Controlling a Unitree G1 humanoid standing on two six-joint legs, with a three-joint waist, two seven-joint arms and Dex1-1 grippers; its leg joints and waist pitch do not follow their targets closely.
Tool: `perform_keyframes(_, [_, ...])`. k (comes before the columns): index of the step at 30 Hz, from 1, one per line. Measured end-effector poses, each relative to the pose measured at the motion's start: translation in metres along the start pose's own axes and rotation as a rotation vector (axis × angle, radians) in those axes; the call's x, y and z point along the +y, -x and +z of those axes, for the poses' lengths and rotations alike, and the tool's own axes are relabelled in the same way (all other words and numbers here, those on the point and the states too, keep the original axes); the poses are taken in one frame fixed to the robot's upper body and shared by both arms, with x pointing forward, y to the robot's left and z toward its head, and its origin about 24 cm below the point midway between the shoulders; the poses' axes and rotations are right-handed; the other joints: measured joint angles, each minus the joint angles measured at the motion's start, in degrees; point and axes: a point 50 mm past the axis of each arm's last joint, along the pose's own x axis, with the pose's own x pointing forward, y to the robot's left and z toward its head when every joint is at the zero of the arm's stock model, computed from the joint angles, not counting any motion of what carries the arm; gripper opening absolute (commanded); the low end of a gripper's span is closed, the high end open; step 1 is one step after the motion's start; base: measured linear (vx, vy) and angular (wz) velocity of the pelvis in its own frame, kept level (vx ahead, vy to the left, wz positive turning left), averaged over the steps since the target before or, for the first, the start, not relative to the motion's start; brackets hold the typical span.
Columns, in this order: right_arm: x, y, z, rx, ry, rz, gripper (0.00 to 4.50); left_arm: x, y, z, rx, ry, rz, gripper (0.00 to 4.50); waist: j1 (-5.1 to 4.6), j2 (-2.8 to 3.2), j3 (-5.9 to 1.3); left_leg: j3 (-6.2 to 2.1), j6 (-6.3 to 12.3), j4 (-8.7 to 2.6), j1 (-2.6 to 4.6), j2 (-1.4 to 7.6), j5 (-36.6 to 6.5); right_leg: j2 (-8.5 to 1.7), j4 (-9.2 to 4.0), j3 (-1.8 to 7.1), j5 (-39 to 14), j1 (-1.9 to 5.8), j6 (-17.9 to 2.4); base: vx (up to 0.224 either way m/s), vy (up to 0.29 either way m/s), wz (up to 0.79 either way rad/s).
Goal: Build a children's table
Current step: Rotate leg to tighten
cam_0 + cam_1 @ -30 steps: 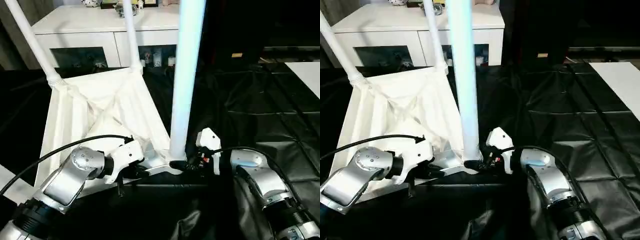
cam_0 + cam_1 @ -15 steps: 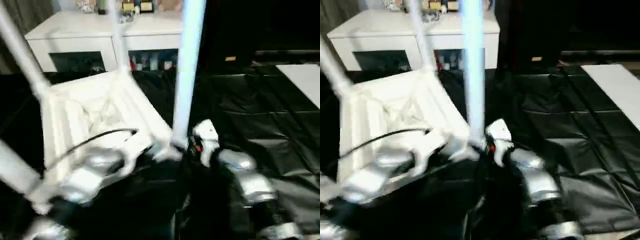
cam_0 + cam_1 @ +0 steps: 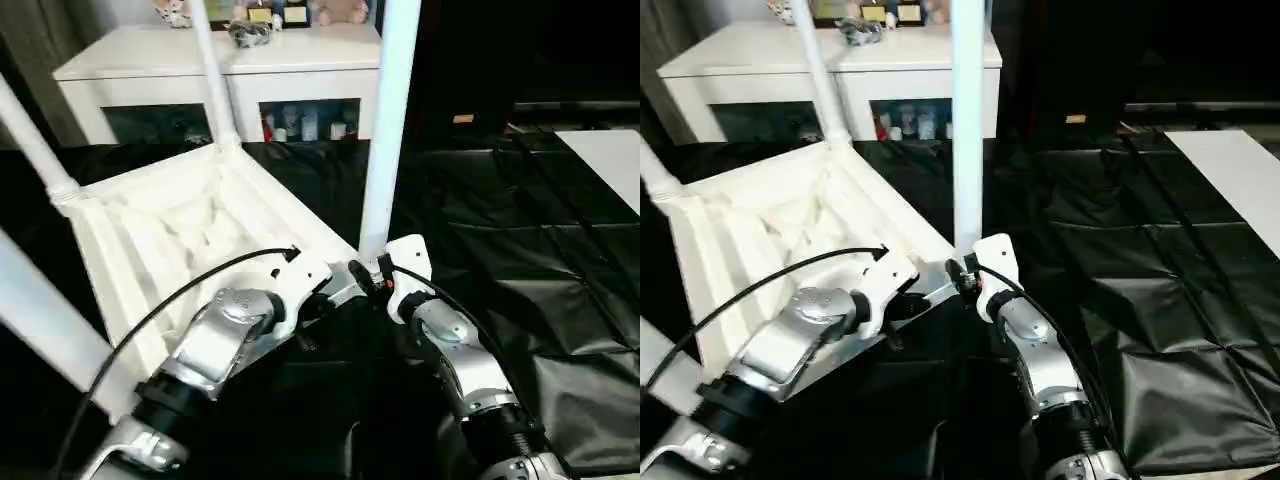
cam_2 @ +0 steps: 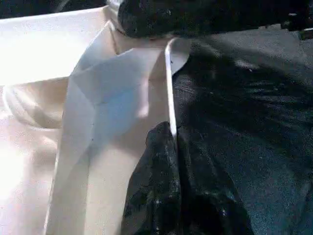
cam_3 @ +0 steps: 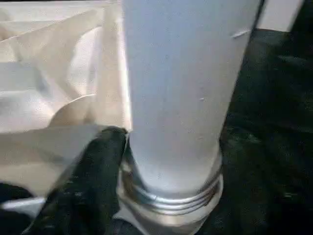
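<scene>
A black quilted sheet (image 3: 560,290) is covering the floor, and a white glass-door cabinet (image 3: 220,80) is standing at the back with small ornaments on top and behind its glass. A flat white panel (image 3: 610,150) is lying on the sheet far to the right.

The children's table is lying upside down on the sheet in front of the cabinet, its tabletop (image 3: 170,240) showing the ribbed underside. Four legs are rising from its corners: a far leg (image 3: 212,70) by the cabinet, a far-left leg (image 3: 30,140), a near-left leg (image 3: 50,330) crossing the left edge close to the camera, and a near-right leg (image 3: 388,130) standing upright at the corner closest to the robot's arms.

The left pincer (image 4: 171,147) is closing tightly on the thin rim of the tabletop right beside that near-right corner; in the left wrist view its two black fingers (image 4: 156,196) are pressing together with the white edge between their tips. The left forearm is reaching in from the lower left, with a black cable arching over it.

The right pincer (image 3: 372,275) is sitting at the foot of the near-right leg, where the tube meets its round corner socket (image 5: 171,196). In the right wrist view one black finger (image 5: 93,181) is lying against the side of the socket, just beside the threaded ring; whether the pincer is clasping the leg or standing open around it, I cannot tell.
</scene>
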Motion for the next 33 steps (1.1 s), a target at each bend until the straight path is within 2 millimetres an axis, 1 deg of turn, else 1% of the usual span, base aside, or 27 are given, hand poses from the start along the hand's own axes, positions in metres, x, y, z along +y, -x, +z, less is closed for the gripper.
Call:
perform_keyframes(2, [-0.006, 0.006, 0.001, 0.022, 0.003, 0.096, 3.29, 0.0, 0.008, -0.004, 0.006, -0.038, -0.031, 0.0, -0.02, 0.04, -0.01, -0.03, 0.0, -0.05, -0.01, 0.03, 0.0, 0.03, 0.0, -0.05, 0.0, -0.03, -0.1, 0.0, 0.0, 0.0])
perform_keyframes(3, [-0.008, 0.009, 0.001, 0.037, -0.002, 0.168, 3.29, 0.0, 0.013, -0.006, 0.007, -0.056, -0.056, 0.0, 0.05, 0.05, -0.01, -0.05, -0.01, -0.1, -0.02, 0.04, 0.0, 0.03, 0.0, -0.08, 0.0, -0.04, 0.1, 0.0, 0.0, 0.0])
perform_keyframes(5, [-0.011, 0.015, 0.004, 0.039, 0.015, 0.251, 3.29, -0.001, 0.019, -0.009, 0.01, -0.085, -0.088, 0.0, 0.22, 0.05, -0.01, -0.06, -0.01, -0.27, -0.12, 0.05, 0.0, 0.04, -0.04, -0.13, -0.2, -0.12, 0.1, 0.0, 0.0, 0.0])
perform_keyframes(7, [-0.016, 0.027, 0.006, 0.053, 0.088, 0.389, 3.29, -0.001, 0.03, -0.012, 0.022, -0.133, -0.141, 0.0, 0.66, 0.13, -0.04, -0.08, 0.06, -0.28, -0.52, 0.06, 0.0, 0.04, -0.04, -0.13, -0.2, -0.41, 0.1, 0.0, 0.0, 0.0])
perform_keyframes(9, [-0.018, 0.038, 0.004, 0.066, 0.119, 0.489, 3.29, -0.002, 0.037, -0.016, 0.028, -0.148, -0.182, 0.0, 1.08, 0.14, -0.05, -0.09, 0.35, -0.27, -0.51, 0.09, 0.1, 0.04, -0.03, -0.11, -0.3, -0.42, 0.0, 0.0, 0.0, 0.0])
perform_keyframes(11, [-0.02, 0.044, 0.004, 0.075, 0.137, 0.553, 3.29, -0.003, 0.042, -0.017, 0.032, -0.152, -0.214, 0.0, 1.32, 0.16, -0.04, -0.08, 0.36, -0.23, -0.53, 0.08, 0.1, 0.04, -0.04, -0.09, -0.3, -0.49, 0.0, 0.0, 0.0, 0.0])
perform_keyframes(15, [-0.016, 0.049, 0.004, 0.092, 0.163, 0.665, 3.29, -0.007, 0.051, -0.023, 0.033, -0.151, -0.279, 0.0, 1.36, 0.11, 0.0, -0.08, 0.35, -0.1, -0.52, 0.08, 0.1, 0.03, -0.03, -0.06, -0.3, -0.48, 0.0, 0.0, 0.0, 0.0])
perform_keyframes(18, [-0.011, 0.048, 0.003, 0.097, 0.173, 0.7, 3.29, -0.01, 0.051, -0.023, 0.031, -0.153, -0.307, 0.0, 1.58, 0.08, 0.04, -0.07, 0.32, -0.01, -0.53, 0.09, 0.1, 0.01, 0.0, -0.06, -0.3, -0.46, 0.0, 0.0, 0.0, 0.0])
perform_keyframes(21, [-0.01, 0.047, 0.004, 0.097, 0.174, 0.709, 3.29, -0.01, 0.052, -0.023, 0.032, -0.152, -0.309, 0.0, 1.55, 0.04, 0.06, -0.06, 0.29, 0.05, -0.53, 0.08, 0.1, -0.01, 0.01, -0.05, -0.2, -0.42, 0.0, 0.0, 0.0, 0.0])
perform_keyframes(22, [-0.011, 0.047, 0.004, 0.099, 0.173, 0.711, 3.14, -0.01, 0.052, -0.023, 0.033, -0.152, -0.311, 0.0, 1.53, 0.04, 0.06, -0.06, 0.3, 0.05, -0.53, 0.08, 0.1, -0.01, 0.01, -0.04, -0.2, -0.41, 0.0, 0.0, 0.0, 0.0])
perform_keyframes(24, [-0.011, 0.047, 0.003, 0.104, 0.168, 0.72, 2.97, -0.01, 0.052, -0.023, 0.033, -0.152, -0.314, 0.0, 1.54, 0.03, 0.06, -0.06, 0.36, 0.04, -0.54, 0.09, 0.2, -0.01, 0.01, -0.06, -0.3, -0.42, 0.0, 0.0, 0.0, 0.0])
perform_keyframes(26, [-0.012, 0.046, 0.004, 0.108, 0.167, 0.731, 2.94, -0.01, 0.052, -0.024, 0.034, -0.151, -0.314, 0.0, 1.55, 0.02, 0.06, -0.06, 0.36, 0.03, -0.54, 0.1, 0.2, -0.01, 0.02, -0.08, -0.3, -0.42, 0.0, 0.0, 0.0, 0.0])
perform_keyframes(28, [-0.012, 0.046, 0.004, 0.109, 0.168, 0.738, 2.74, -0.011, 0.053, -0.024, 0.034, -0.151, -0.314, 0.0, 1.57, 0.03, 0.06, -0.06, 0.37, 0.04, -0.55, 0.1, 0.2, 0.0, 0.02, -0.09, -0.3, -0.43, 0.0, 0.0, 0.0, 0.0])
perform_keyframes(33, [-0.012, 0.046, 0.004, 0.107, 0.17, 0.747, 2.66, -0.011, 0.054, -0.024, 0.037, -0.151, -0.314, 0.0, 1.55, 0.0, 0.06, -0.06, 0.37, 0.05, -0.55, 0.1, 0.2, 0.0, 0.02, -0.09, -0.3, -0.43, 0.0, 0.0, 0.0, 0.0])
